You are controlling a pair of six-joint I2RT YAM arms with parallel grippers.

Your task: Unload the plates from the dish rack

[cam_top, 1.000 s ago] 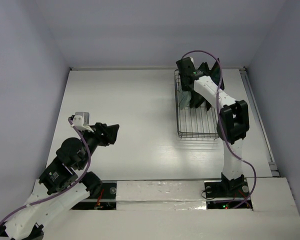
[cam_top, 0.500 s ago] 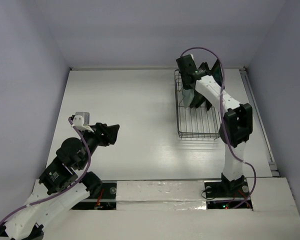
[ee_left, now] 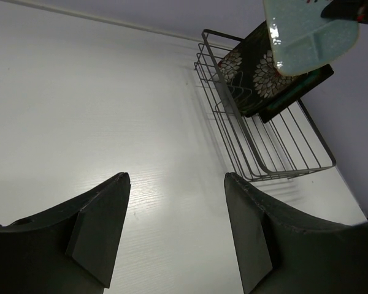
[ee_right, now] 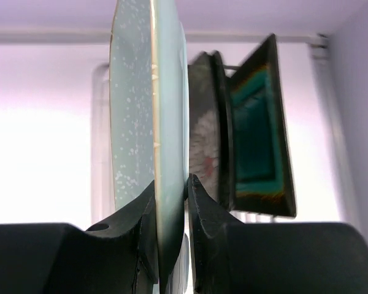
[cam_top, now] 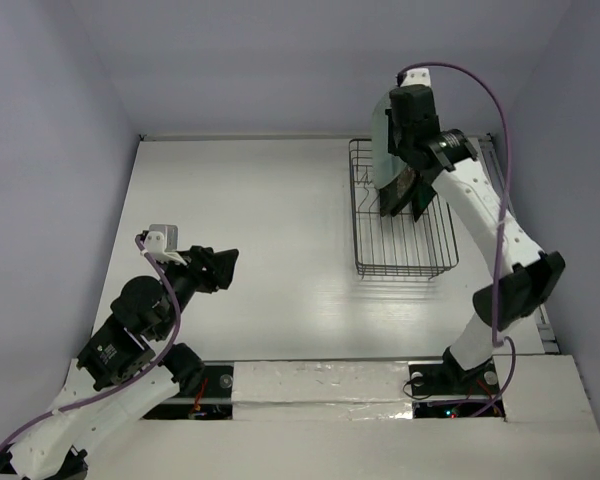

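Note:
My right gripper [cam_top: 398, 128] is shut on the rim of the pale mint-green plate [cam_top: 383, 148] and holds it on edge, lifted above the wire dish rack [cam_top: 404, 245]. In the right wrist view my gripper [ee_right: 170, 187] pinches the mint plate [ee_right: 152, 116] between both fingers. The black flower-pattern plate [ee_right: 203, 128] and the teal-centred plate [ee_right: 257, 135] stand upright in the rack behind it. The left wrist view shows the mint plate [ee_left: 310, 33] above the flower plate [ee_left: 257, 70] and the rack [ee_left: 276, 147]. My left gripper [ee_left: 175, 233] is open and empty over the near left of the table.
The white table [cam_top: 250, 220] has walls at the back and sides. A rail [cam_top: 515, 230] runs along its right edge beside the rack. The left arm [cam_top: 170, 285] rests near the front left.
My right gripper has lifted the mint plate up out of the rack and moved back and right. The left arm has not moved.

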